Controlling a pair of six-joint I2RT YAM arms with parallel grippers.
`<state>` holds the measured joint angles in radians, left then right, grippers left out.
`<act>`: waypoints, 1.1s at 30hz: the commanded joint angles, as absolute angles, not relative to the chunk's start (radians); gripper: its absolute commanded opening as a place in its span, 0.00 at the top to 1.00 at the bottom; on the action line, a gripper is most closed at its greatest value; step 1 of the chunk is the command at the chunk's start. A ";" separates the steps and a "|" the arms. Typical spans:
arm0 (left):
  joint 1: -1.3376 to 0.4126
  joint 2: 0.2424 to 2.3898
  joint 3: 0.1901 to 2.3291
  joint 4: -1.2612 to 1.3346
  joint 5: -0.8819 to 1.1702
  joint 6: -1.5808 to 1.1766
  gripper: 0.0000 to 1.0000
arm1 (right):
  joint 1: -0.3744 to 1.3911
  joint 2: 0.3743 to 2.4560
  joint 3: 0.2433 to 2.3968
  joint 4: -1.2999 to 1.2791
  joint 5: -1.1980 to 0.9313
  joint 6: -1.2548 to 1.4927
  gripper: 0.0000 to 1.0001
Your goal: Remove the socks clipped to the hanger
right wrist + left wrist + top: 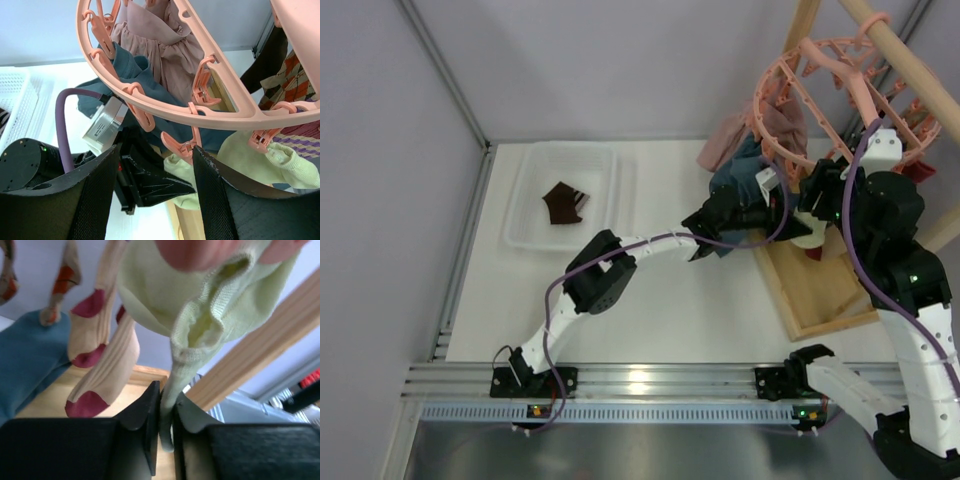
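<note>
The salmon-pink hanger (820,90) hangs from the wooden pole; its ring (200,107) crosses the right wrist view. My left gripper (166,395) is shut on the lower end of a pale yellow-green sock (210,315) that hangs from a clip; it also shows in the top view (782,215). My right gripper (156,150) is open, its fingers either side of the pink clip (182,147) that holds that sock (177,175). Another pale sock (285,162) hangs from a neighbouring clip. Cream socks with maroon toes (100,355) and a patterned sock (290,85) also hang.
A white basket (535,160) at the back left holds a dark sock (564,203). A teal cloth (130,65) and a dusty-pink garment (160,40) are clipped to the hanger. The wooden frame's base (820,290) and pole (910,70) stand at right.
</note>
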<state>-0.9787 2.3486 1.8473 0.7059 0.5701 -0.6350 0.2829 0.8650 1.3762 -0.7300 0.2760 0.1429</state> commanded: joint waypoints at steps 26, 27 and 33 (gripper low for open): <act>-0.907 2.204 1.759 1.030 0.971 -1.055 1.00 | 0.258 0.885 1.408 -0.750 0.331 0.118 0.42; -0.907 2.210 1.758 1.054 0.974 -1.071 1.00 | 0.256 0.884 1.391 -0.739 0.325 0.115 0.42; -0.894 2.230 1.755 1.227 1.002 -1.207 1.00 | 0.238 0.902 1.333 -0.655 0.305 0.089 0.43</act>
<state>-0.9085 2.2662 1.7584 1.0313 0.9691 -1.1267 0.2634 0.8864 1.3487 -0.7231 0.3122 0.1169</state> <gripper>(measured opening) 0.021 0.577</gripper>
